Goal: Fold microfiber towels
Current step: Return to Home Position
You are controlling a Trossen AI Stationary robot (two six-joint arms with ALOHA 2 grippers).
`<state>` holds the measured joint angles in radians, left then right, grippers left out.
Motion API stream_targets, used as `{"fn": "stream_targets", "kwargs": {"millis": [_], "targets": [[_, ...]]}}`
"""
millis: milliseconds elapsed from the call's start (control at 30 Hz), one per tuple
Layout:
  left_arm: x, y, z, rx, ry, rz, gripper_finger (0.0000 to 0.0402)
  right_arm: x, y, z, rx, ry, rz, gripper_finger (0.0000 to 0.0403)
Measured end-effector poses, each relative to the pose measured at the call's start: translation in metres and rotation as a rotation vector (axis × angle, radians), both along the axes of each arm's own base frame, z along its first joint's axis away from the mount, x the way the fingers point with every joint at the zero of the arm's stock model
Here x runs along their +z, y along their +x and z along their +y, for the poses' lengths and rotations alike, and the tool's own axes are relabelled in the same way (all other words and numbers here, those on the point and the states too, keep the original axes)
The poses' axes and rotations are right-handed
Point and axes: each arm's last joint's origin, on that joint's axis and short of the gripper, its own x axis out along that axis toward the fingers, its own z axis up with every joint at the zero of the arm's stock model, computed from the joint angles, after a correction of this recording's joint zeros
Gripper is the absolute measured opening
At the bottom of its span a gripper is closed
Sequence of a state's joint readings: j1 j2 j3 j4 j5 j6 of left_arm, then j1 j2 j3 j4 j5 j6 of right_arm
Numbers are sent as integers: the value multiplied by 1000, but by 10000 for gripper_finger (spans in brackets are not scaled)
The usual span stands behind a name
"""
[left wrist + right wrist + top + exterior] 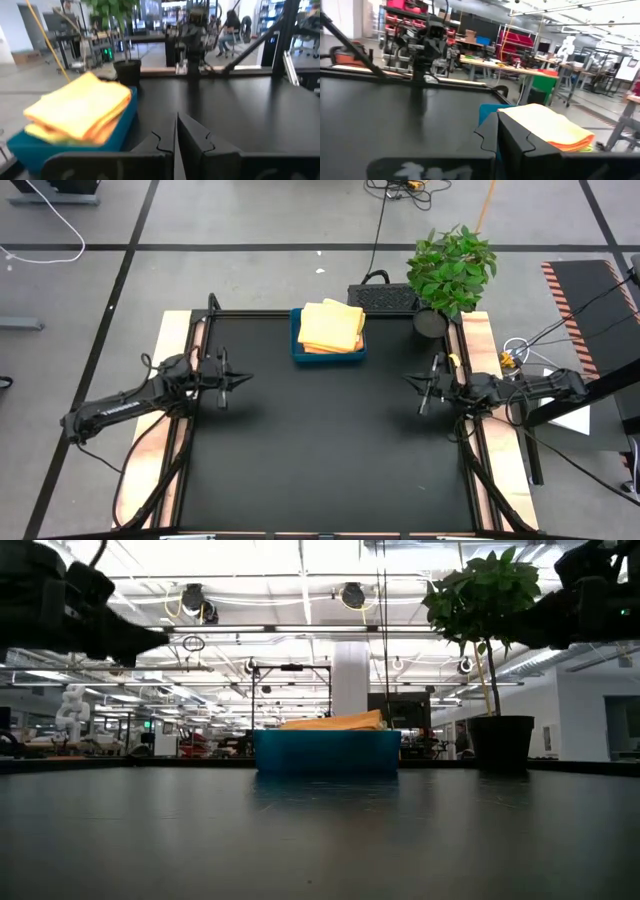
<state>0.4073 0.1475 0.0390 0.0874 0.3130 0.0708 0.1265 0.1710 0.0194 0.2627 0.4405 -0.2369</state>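
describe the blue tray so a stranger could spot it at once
On the black table, find the middle of the edge that lies uppermost in the high view, left of the potted plant. The blue tray sits there, apart from the left gripper and right gripper, both shut. It alone is blue and holds folded towels, yellow on top.
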Motion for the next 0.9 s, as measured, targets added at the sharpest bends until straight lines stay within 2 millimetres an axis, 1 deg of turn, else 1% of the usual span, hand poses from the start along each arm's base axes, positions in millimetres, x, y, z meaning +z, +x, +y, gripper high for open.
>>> {"fn": "stream_targets", "kwargs": {"millis": [133, 300, 500, 733, 900], "targets": [[-13, 0, 1, 4, -31, 56, 19, -3, -1, 2, 60, 8, 21, 0], [-12, 1, -1, -46, -45, 48, 3, -9, -2, 2, 88, 43, 74, 0], [-13, 1, -1, -61, -20, 61, 20, -14, -2, 3, 107, 87, 111, 0], [-14, 2, -1, -68, -25, 71, 3, -16, -1, 6, 212, 96, 141, 0], [-14, 2, 0, -39, -29, 70, 16, -17, -1, 5, 203, 96, 143, 0]]}}
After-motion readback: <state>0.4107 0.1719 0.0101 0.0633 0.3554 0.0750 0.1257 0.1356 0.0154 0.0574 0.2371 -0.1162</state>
